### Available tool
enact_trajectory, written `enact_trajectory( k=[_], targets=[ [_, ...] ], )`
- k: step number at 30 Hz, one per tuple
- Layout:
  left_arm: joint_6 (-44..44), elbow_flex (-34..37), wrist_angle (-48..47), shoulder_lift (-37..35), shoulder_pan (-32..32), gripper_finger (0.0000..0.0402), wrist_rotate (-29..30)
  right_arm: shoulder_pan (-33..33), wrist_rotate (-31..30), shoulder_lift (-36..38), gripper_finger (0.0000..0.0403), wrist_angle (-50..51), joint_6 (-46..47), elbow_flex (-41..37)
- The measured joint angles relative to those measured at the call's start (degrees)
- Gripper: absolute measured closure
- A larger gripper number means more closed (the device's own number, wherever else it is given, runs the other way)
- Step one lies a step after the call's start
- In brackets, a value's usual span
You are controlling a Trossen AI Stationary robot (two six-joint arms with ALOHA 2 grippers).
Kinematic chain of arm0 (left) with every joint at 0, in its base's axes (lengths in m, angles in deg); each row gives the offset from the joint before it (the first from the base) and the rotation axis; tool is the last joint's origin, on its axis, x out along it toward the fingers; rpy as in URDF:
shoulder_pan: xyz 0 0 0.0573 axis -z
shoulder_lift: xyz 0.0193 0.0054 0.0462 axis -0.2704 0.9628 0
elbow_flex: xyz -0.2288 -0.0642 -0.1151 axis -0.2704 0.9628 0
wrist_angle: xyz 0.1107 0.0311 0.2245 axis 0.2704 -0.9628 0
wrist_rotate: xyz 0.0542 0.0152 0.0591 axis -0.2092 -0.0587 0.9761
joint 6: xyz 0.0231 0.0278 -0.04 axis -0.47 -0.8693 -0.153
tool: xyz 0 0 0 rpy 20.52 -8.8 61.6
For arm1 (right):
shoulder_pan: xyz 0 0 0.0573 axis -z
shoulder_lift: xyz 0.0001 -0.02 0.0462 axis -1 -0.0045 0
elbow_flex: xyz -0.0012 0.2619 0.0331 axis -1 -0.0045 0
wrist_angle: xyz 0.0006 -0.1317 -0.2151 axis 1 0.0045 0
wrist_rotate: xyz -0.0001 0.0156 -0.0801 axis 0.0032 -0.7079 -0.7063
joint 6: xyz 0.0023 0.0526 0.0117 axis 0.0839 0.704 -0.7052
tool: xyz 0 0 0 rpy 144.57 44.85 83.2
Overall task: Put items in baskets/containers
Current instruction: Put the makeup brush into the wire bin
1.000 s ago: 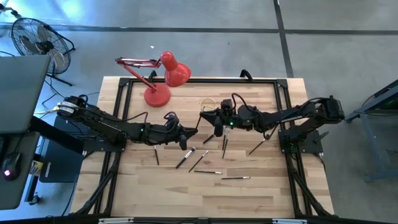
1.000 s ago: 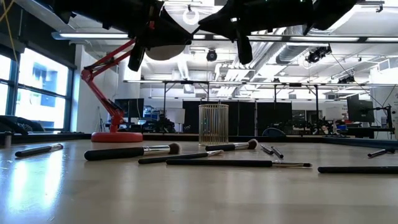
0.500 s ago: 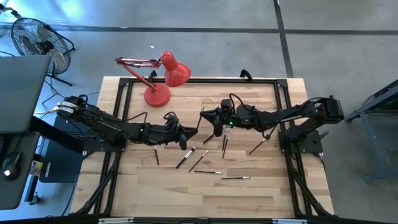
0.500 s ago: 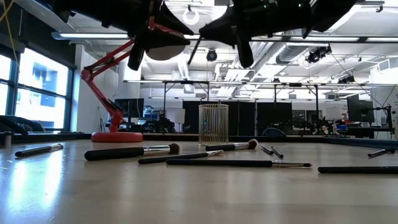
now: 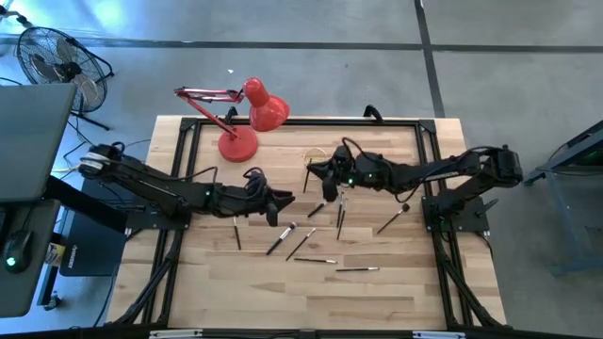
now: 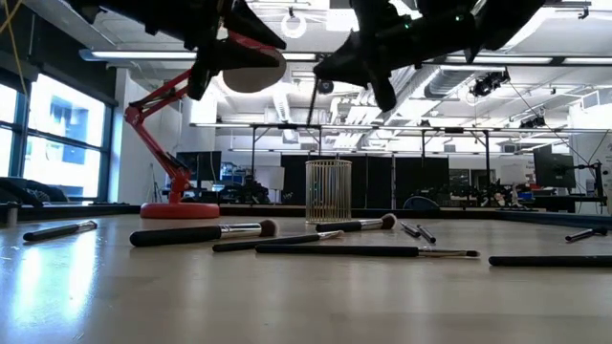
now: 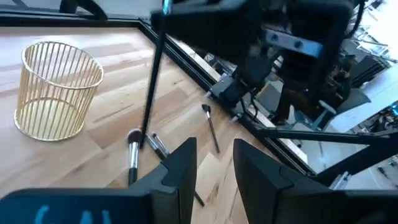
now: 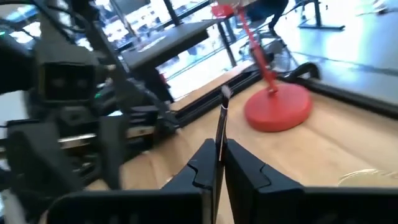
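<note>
Counting from the high view: roughly eight brushes (image 5: 285, 237) loose on the table (image 5: 396, 292), scattered around the middle of the frame, plus one more pinched upright in the right gripper (image 5: 327, 185), jaws clamped on its handle. One wire cup (image 5: 315, 156) sits just above centre, close by that gripper. The left gripper (image 5: 283, 203) hovers left of centre, fingers parted, holding nothing. One red lamp (image 5: 239, 118) occupies the top-left edge. The whole lower strip of the table is bare wood.
</note>
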Motion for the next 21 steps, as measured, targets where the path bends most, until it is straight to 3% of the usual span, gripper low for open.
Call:
enact_trajectory(
  k=[11,21],
  targets=[
    [5.0,0.0,-9.2,-4.4,0.0,0.0303,-1.0,8.6,-1.5,1.0,0.0388,3.1,-14.7,0.0],
    [5.3,0.0,-9.7,-4.3,0.0,0.0303,-1.0,11.9,-0.6,-7.3,0.0387,2.8,-18.8,0.0]
  ],
)
